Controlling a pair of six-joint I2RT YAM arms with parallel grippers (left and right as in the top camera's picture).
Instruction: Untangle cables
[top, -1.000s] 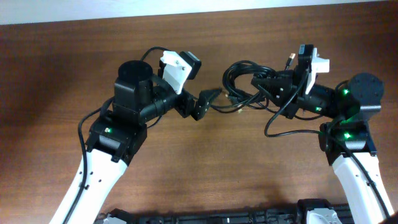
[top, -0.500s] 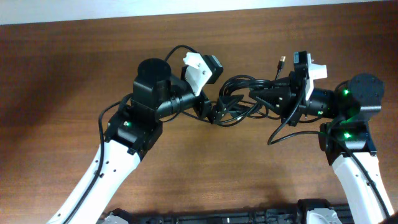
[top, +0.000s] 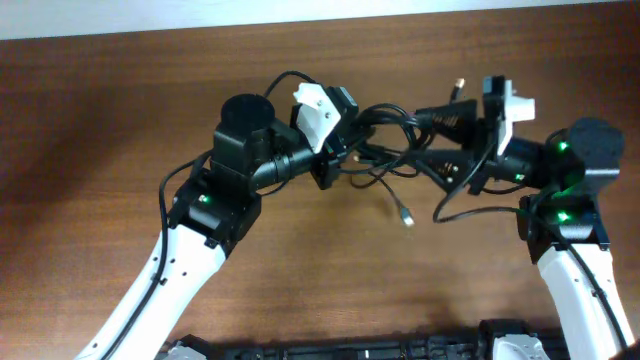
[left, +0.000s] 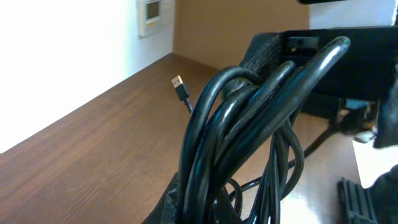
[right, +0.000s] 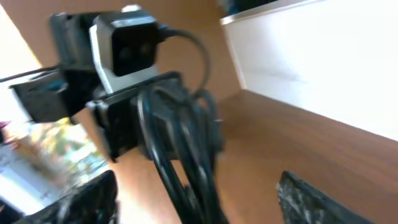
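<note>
Left gripper (top: 335, 165) is clamped narrow on the black cables (left: 249, 118), gripping the bundle at its left end. In the left wrist view the strands rise out of the grip at the bottom of frame and climb up to the right. Fingertips themselves mostly hidden by the bundle there.

Right gripper (top: 430, 140) is spread wide. In the right wrist view its fingers (right: 84, 199) sit at the two bottom corners, well apart, with the bundle hanging down between them. That view is blurred. In the left wrist view several strands pass over one dark finger at the top right, but I cannot tell whether they are hooked on it or just lying against it.

The cables are held off the table (top: 120, 120), strung between the two grippers in the upper middle of the overhead view, several loops running together, still knotted up.

One loose strand drops down from the bundle and ends in a plug (top: 407, 216) near the table, below and between the grippers. A second plug, USB type (left: 178, 83), sticks up above the right gripper. The right gripper's own camera wire curves below it toward the right arm's base.
</note>
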